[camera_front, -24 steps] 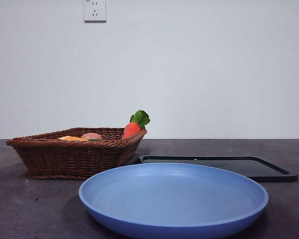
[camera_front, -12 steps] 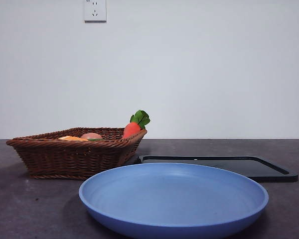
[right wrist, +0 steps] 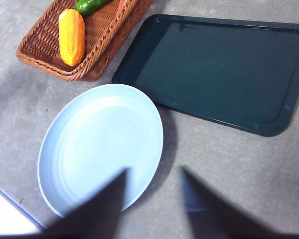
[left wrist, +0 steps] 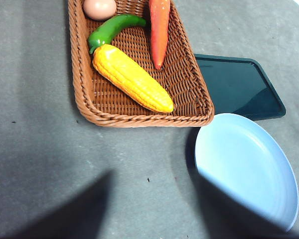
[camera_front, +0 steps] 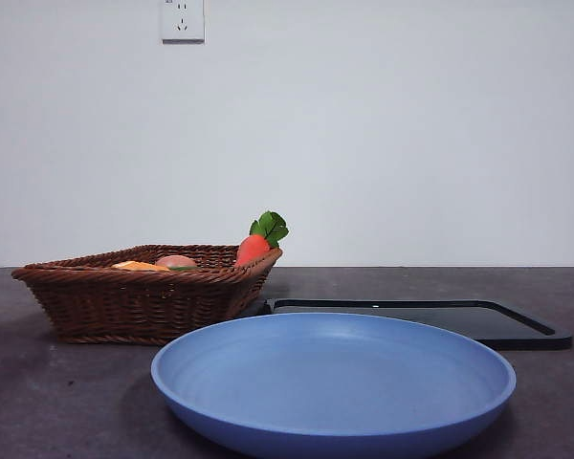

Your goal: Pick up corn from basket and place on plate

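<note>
The corn [left wrist: 132,78] is seen lying in the basket [left wrist: 84,94], stretched slantwise across the woven floor, with a green pepper [left wrist: 109,29] touching one of its ends and a carrot [left wrist: 159,30] beside it; a small peach-pink item [left wrist: 99,8] sits in a far corner of the basket. The left gripper [left wrist: 152,209] is held above the bare table [left wrist: 40,149] with its jaws spread apart and nothing between them — the corn lies well beyond the jaw tips. The right gripper [right wrist: 152,204], likewise spread and empty, is held over the near rim of the plate [right wrist: 99,144], well apart from the corn. A black tray [right wrist: 224,69] lies just beside both plate and basket.
</note>
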Robot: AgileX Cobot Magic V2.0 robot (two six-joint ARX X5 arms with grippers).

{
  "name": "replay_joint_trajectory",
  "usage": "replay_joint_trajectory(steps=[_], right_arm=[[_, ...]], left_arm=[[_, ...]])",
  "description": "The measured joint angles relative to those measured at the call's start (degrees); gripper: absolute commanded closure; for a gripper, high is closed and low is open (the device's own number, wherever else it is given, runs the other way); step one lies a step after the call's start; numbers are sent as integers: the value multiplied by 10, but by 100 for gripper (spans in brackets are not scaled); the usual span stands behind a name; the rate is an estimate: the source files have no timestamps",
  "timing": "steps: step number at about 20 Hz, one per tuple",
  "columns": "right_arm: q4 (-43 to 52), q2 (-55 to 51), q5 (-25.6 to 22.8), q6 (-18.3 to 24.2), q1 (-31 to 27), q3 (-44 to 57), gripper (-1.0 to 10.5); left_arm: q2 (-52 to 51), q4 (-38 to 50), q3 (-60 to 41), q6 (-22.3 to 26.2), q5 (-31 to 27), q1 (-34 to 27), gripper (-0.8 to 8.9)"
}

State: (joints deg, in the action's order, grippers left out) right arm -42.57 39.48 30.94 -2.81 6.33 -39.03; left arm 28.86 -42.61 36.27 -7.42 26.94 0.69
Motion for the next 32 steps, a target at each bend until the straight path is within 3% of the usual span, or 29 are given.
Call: replay_joint_trajectory(steps=[8,15,21,32], right_arm=[[25,107,10,-26,26,-23,660],[31,288,3,-23,85,-110,660],[68,417,-13,-8,111,-115,660],[121,506,-25,1,143,-115,723]], left_arm=[[0,0,0,0,0,0,422],[0,0,0,0,0,0,422],[0,0,0,0,0,0,422],[0,0,0,0,0,0,422]])
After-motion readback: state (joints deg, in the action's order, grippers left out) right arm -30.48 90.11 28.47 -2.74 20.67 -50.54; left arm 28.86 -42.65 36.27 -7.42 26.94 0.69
